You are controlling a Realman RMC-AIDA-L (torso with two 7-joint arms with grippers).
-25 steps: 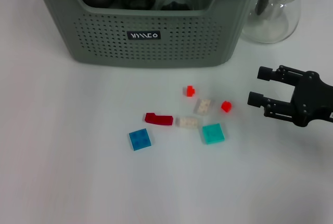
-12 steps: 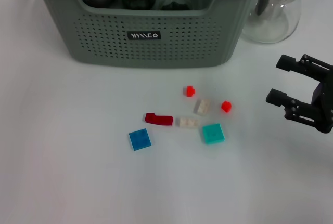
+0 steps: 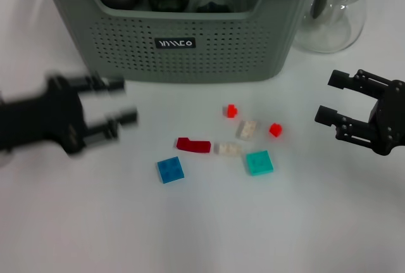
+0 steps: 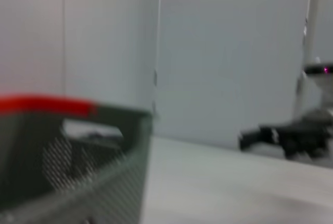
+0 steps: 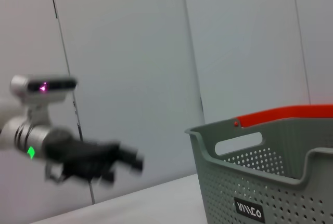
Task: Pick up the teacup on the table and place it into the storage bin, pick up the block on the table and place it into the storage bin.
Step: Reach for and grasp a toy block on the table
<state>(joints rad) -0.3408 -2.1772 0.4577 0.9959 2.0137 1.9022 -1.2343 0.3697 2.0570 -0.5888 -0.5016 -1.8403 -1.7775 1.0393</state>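
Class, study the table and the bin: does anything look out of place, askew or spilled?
Nothing is spilled or damaged. Small blocks, among them a teal block and a blue block, lie loose at mixed angles before the storage bin. The left gripper and right gripper hang open either side, holding nothing.

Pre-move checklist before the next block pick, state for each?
1. Left gripper open and holding nothing: ok.
2. Right gripper open and holding nothing: ok.
3. Blocks free on the table, for example the dark red block and blue block, both uncovered: ok.
4. Storage bin open-topped with room left: cannot tell, dark items already sit inside.
5. Glass carafe beside the bin, away from both grippers: ok.
6. Teacup on the table: not ok, none visible.
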